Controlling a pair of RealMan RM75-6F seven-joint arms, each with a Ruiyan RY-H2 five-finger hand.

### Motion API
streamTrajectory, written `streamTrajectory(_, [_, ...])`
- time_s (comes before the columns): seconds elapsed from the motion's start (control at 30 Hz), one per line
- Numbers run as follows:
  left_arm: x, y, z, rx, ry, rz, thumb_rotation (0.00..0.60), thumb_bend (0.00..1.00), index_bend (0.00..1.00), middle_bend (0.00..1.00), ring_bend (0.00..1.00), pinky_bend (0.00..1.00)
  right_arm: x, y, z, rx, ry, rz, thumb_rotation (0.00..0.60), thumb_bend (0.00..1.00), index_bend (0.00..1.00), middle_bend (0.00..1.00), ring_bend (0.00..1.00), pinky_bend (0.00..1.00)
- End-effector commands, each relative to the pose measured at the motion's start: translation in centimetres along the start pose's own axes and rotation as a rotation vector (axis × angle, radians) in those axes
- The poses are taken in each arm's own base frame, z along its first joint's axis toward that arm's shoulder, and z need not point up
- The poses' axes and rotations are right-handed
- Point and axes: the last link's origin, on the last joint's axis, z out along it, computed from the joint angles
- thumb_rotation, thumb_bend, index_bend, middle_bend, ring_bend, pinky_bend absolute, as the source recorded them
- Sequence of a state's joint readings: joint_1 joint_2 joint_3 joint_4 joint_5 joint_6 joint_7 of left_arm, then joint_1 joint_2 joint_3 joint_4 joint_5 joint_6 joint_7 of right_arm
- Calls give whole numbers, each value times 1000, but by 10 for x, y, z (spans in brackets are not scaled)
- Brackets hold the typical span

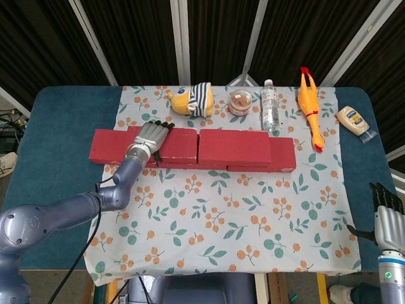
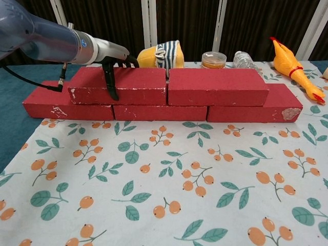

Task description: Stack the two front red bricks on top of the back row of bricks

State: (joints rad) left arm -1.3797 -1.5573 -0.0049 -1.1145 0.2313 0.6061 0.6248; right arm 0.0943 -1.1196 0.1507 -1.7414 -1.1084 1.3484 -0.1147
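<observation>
Atop the upper left brick [image 1: 166, 143], left hand [image 1: 150, 140] grips it, palm hidden.

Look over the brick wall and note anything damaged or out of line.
The bottom right brick has a chipped, pale corner at its right end. The top left brick, which the left hand grips, shows white scuffs and sits with a slight gap from the top right brick.

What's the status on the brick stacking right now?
Left robot hand gripping top-left brick, seated on back row. Right robot hand idle, open, near table edge. Second top brick placed. Nothing obstructing.
</observation>
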Motion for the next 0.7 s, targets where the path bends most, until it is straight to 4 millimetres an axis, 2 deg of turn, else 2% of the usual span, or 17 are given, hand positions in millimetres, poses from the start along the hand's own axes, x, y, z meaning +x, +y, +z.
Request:
streamTrajectory(0.03, [1, 1, 0, -1, 7, -5, 600, 0, 77, 95, 104, 217, 0, 0, 0, -1, -1, -1, 600, 106, 0, 0, 0, 0])
streamTrajectory(0.7, [-1, 7, 1, -54, 23, -4, 600, 0, 74, 115, 104, 217, -1, 0, 1, -15, -2, -5, 600, 107, 0, 0, 0, 0])
